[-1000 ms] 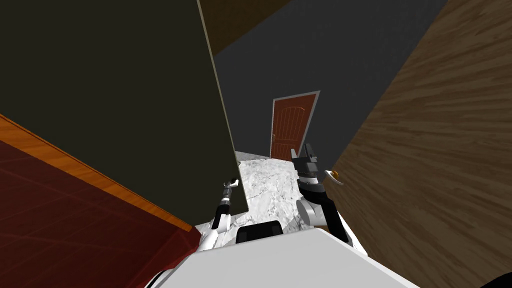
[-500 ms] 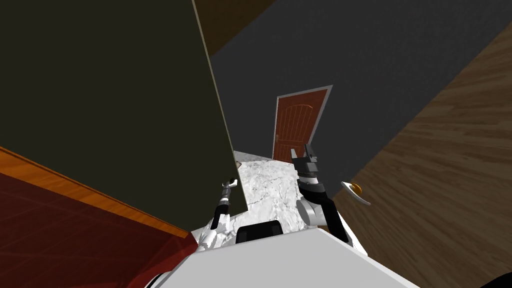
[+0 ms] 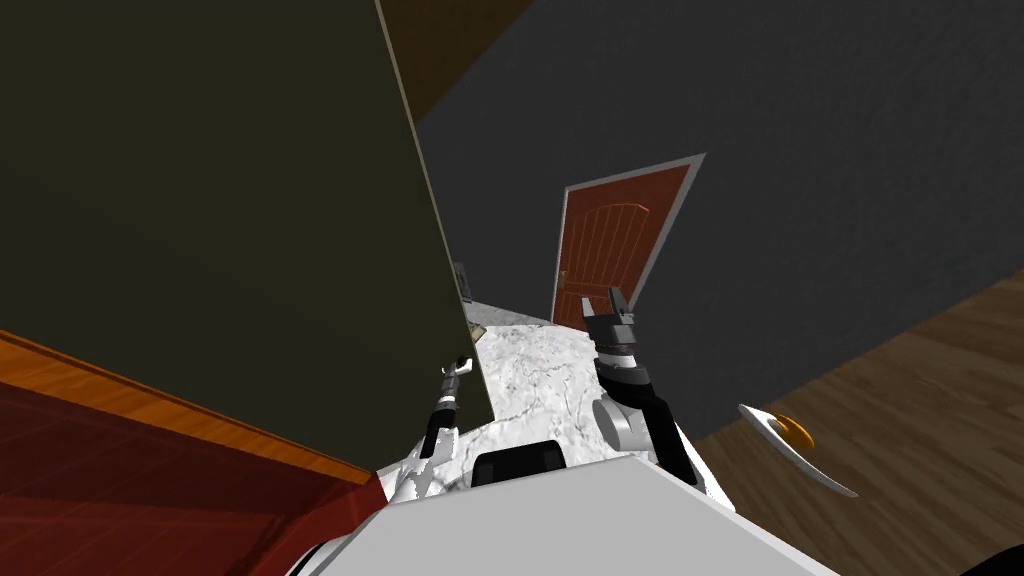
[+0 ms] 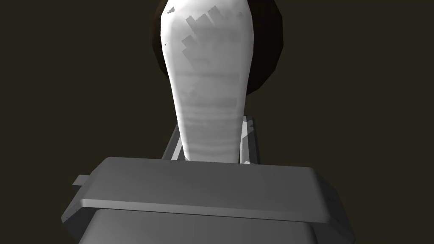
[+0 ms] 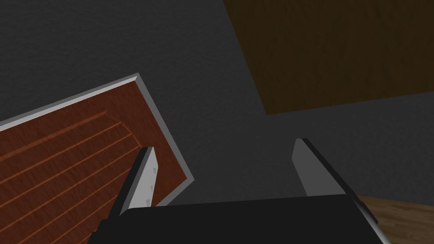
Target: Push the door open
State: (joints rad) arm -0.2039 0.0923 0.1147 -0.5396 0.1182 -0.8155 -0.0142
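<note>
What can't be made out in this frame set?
- Left end effector: in the left wrist view the white lever it grips covers most of its fingers.
- Dark door: top and hinge side cut off by the head view's edges.
- Wooden door: cut off by the head view's right edge.
- Red door: lower corner hidden behind the right end effector in the head view.

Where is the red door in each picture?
Head view: the red door stands far off, past the marble floor, just above the right gripper.
Right wrist view: the red door lies behind one finger of that open gripper.
Left wrist view: instead, the left gripper clasps a white handle.
Shared landmark: the dark grey wall around it.
</note>
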